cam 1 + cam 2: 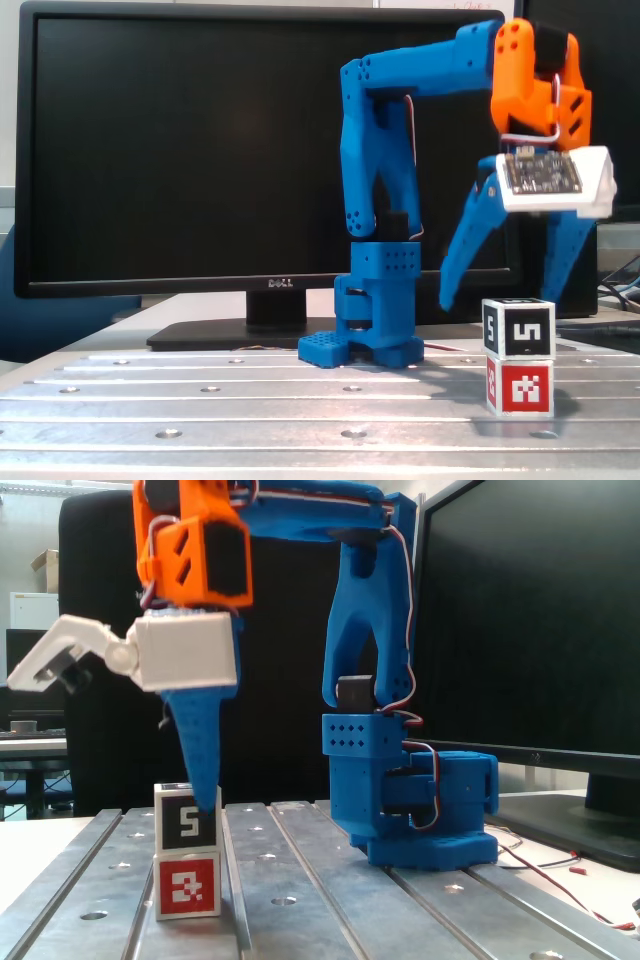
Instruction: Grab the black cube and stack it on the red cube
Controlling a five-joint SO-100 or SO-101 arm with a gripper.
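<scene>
The black cube (520,328) sits squarely on top of the red cube (520,387) at the front right of the metal plate in a fixed view. In the other fixed view the black cube (180,822) rests on the red cube (187,885) at the front left. My gripper (500,300) hangs just above the stack, its blue fingers spread wide to either side of the black cube's top. It is open and holds nothing. In the side-on fixed view the gripper (205,805) shows one finger (200,750) reaching down over the black cube's right edge.
The stack stands on a slotted aluminium plate (200,390). The arm's blue base (375,320) is at the plate's back edge. A black Dell monitor (180,150) stands behind it. Red and white cables (560,875) lie beside the base.
</scene>
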